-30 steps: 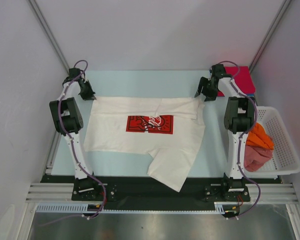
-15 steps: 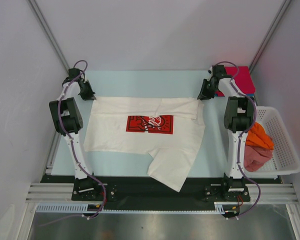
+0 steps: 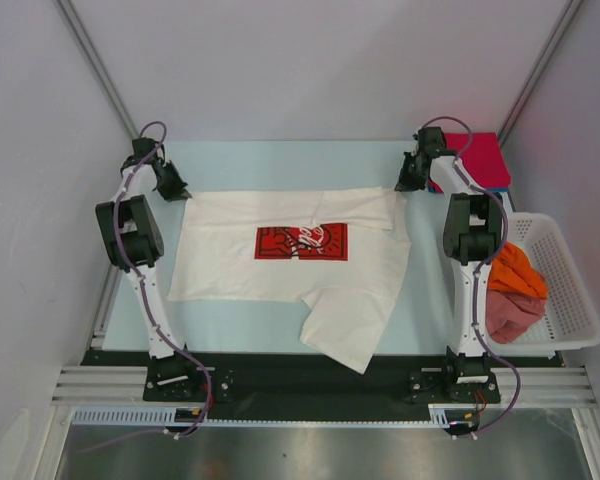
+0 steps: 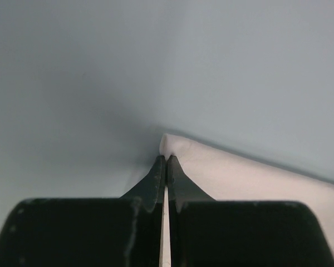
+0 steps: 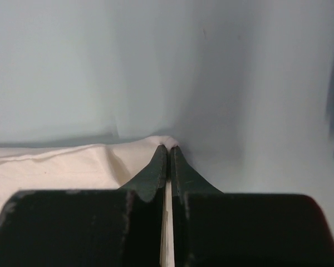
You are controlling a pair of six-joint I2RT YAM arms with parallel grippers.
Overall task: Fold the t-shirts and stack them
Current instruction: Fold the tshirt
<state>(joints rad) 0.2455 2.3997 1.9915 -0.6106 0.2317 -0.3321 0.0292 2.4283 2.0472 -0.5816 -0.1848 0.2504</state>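
A white t-shirt (image 3: 280, 275) with a red rectangular logo (image 3: 301, 242) lies spread across the pale blue table. My left gripper (image 3: 178, 192) is shut on its far left corner; in the left wrist view white cloth (image 4: 228, 175) pokes out past the closed tips of that gripper (image 4: 166, 158). My right gripper (image 3: 404, 184) is shut on the far right corner, and the right wrist view shows cloth (image 5: 72, 164) pinched between its tips (image 5: 168, 149). One flap of the shirt hangs over the table's near edge.
A folded red tee on a blue one (image 3: 485, 160) lies at the far right corner. A white lattice basket (image 3: 570, 290) at the right holds orange (image 3: 515, 268) and pinkish-red (image 3: 505, 312) tees. Grey walls close in on three sides.
My right gripper closed on the shirt's far right corner. Both grippers have drawn the far edge a little farther back, and the shirt shifted slightly with them.
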